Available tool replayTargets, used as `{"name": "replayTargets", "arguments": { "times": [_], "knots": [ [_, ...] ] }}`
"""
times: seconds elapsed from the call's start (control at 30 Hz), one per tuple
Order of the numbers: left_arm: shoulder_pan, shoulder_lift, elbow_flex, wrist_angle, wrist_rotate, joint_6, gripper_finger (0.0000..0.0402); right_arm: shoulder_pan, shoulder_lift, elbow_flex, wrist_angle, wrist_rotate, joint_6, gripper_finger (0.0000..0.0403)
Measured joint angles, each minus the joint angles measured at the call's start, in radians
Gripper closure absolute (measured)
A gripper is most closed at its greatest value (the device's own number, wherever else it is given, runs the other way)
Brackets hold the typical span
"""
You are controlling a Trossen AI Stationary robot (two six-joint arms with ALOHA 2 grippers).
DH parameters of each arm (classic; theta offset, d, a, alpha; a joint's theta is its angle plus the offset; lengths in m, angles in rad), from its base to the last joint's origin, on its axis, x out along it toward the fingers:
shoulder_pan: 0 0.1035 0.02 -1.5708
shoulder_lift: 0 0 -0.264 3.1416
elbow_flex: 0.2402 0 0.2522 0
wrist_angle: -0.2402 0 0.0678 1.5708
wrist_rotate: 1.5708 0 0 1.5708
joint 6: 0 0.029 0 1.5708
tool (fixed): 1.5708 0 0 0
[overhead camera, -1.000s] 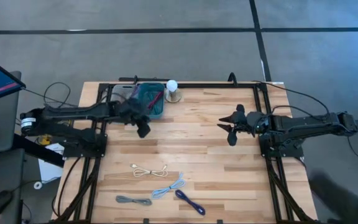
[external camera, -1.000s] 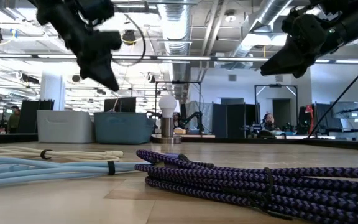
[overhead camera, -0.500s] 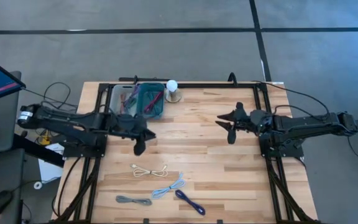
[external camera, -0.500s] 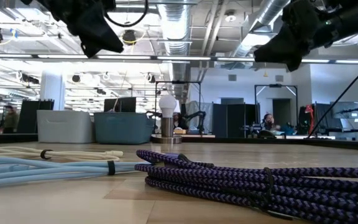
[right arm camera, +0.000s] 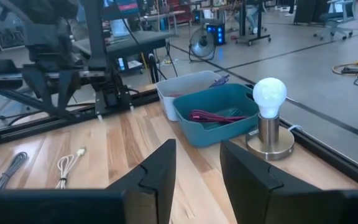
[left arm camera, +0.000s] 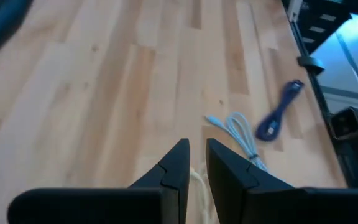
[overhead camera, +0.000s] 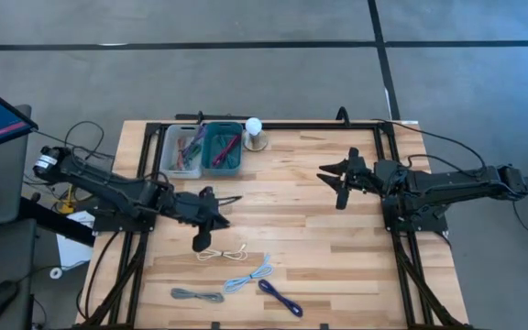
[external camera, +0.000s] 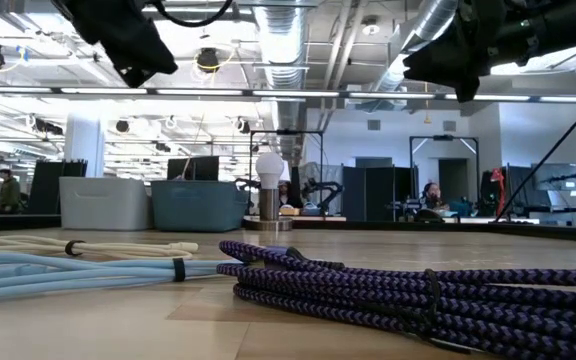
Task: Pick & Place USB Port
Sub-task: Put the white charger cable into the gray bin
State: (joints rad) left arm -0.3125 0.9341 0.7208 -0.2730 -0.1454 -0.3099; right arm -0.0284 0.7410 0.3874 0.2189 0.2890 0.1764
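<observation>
Four coiled cables lie on the wooden table near its near edge: a cream one (overhead camera: 220, 253), a light blue one (overhead camera: 248, 275), a grey one (overhead camera: 197, 295) and a purple one (overhead camera: 280, 298). My left gripper (overhead camera: 201, 245) hangs above the table just beyond the cream cable (left arm camera: 197, 180), pointing to the right. Its fingers are open by a narrow gap (left arm camera: 195, 152) and hold nothing. My right gripper (overhead camera: 331, 188) hovers over the table's right half, open and empty (right arm camera: 196, 155). A teal bin (overhead camera: 223, 147) and a pale bin (overhead camera: 181, 148) stand at the far edge.
A lamp with a white bulb (overhead camera: 256, 133) stands right of the teal bin (right arm camera: 219, 115), which holds red cables. Black frame rails run along the table's left, right and far edges. Bare wood lies between the two grippers. In the low view the purple cable (external camera: 368, 285) fills the foreground.
My left gripper has swung away from the bins toward the table's near edge and now hangs beside the cream cable, its arm stretched farther out. My right gripper has drifted slightly toward the far edge. The cables have not moved.
</observation>
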Motion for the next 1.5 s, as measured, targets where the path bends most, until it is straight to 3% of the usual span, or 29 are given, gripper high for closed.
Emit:
{"name": "replayTargets", "arguments": {
  "times": [0.43,0.9,1.5],
  "knots": [
    [-0.080,0.140,0.000,0.002,0.027,-0.145,0.0317,-0.001,0.000,0.000,-0.001,0.000,-0.002,0.0285],
    [-0.079,0.338,0.000,0.000,0.217,-0.273,0.0313,-0.001,0.000,0.000,-0.001,0.005,-0.002,0.0285],
    [-0.079,0.456,0.000,-0.107,0.221,-0.313,0.0313,0.000,0.000,0.000,-0.018,0.003,0.000,0.0285]
  ]
}}
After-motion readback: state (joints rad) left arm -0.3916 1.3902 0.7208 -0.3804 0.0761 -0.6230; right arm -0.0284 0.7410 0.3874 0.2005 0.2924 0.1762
